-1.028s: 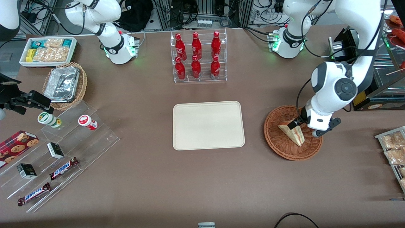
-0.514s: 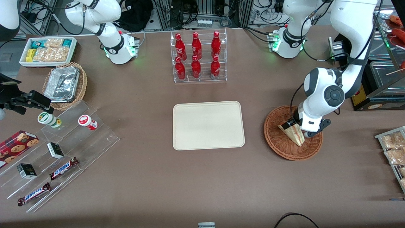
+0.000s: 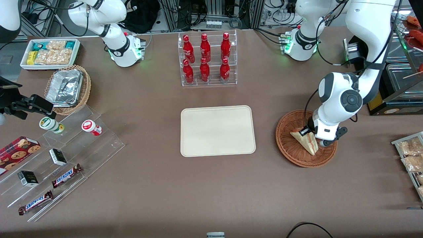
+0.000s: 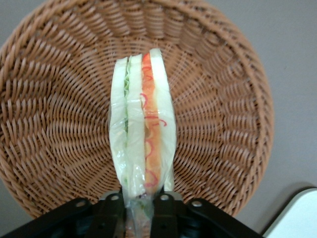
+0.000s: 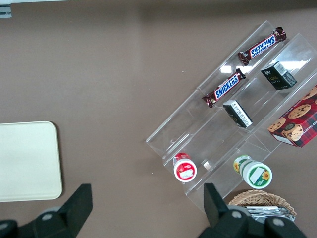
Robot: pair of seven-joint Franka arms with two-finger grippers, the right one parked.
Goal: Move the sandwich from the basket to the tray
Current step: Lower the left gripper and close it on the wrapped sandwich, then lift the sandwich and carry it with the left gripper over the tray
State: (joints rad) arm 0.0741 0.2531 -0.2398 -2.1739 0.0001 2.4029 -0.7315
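The sandwich (image 3: 306, 141) is a pale bread wedge in clear wrap, with orange-red and green filling (image 4: 141, 134). It stands on edge over the reddish-brown wicker basket (image 3: 290, 148), whose woven floor (image 4: 59, 129) shows all around it. My left gripper (image 3: 310, 135) is over the basket, shut on the sandwich's gathered-wrap end, one black finger (image 4: 110, 213) pressed to each bread face (image 4: 139, 210). The cream tray (image 3: 217, 131) lies bare at the table's middle, beside the basket toward the parked arm's end; one corner of the tray (image 4: 297, 218) shows past the basket rim.
A clear rack of red bottles (image 3: 207, 59) stands farther from the front camera than the tray. A tan basket of foil trays (image 3: 67, 88), a white snack box (image 3: 50, 53) and a stepped acrylic shelf (image 3: 59, 158) lie toward the parked arm's end. Snack packets (image 3: 411, 155) lie near the working arm's end.
The left arm's wrist has come down over the basket while the gripper closed; the gripper stays at the sandwich's gathered-wrap end. The sandwich has hardly moved.
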